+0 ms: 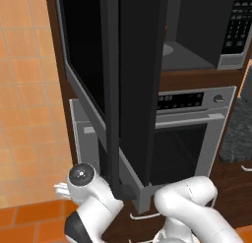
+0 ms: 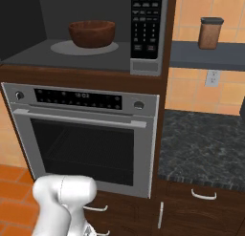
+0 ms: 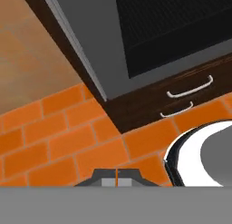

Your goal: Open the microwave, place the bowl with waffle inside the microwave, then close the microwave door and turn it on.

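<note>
The wide black glass microwave door (image 1: 138,84) hangs open; the small dark-brown bowl (image 2: 92,33) sits inside the grey cavity. At six o'clock the two-finger gripper (image 3: 117,177) is pinched empty. A careless swing could clip the door's edge.

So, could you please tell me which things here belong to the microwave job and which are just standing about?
Job:
- microwave
- microwave door, swung open
- bowl, inside the microwave on its turntable

Bystanders:
- steel oven
- brown canister on the shelf
- dark stone counter
</note>
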You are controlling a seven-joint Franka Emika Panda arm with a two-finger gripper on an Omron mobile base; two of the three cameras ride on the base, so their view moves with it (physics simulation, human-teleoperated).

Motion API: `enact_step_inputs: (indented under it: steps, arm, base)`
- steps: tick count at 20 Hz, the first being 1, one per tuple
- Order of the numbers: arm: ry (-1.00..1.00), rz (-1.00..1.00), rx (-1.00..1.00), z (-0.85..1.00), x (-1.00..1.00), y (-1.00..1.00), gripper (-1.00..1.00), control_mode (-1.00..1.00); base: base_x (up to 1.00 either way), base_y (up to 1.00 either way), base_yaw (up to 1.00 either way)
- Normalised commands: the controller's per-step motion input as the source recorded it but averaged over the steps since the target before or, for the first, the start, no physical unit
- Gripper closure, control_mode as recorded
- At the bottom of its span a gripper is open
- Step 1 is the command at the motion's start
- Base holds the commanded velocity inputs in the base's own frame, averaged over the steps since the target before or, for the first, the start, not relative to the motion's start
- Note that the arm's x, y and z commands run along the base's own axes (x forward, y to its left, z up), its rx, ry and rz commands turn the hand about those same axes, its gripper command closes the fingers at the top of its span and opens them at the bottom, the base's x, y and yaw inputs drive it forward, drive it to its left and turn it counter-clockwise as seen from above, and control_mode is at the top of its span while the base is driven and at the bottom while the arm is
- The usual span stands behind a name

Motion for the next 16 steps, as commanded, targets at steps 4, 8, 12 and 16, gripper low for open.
enact_step_inputs:
  steps: [4, 8, 12, 16]
  arm:
    - [0.06, -0.39, -0.66, 0.12, -0.03, 0.51, 1.00, -1.00]
    - [-0.05, -0.32, -0.65, 0.78, -0.13, 0.59, 1.00, -1.00]
    - [-0.10, -0.14, -0.77, 0.97, -0.10, 0.82, 1.00, -1.00]
    - [-0.43, -0.02, -0.82, 0.89, -0.05, 0.38, 1.00, -1.00]
  base:
    - [0.00, 0.00, 0.00]
    - [0.00, 0.00, 0.00]
    - [0.00, 0.00, 0.00]
    - [0.00, 0.00, 0.00]
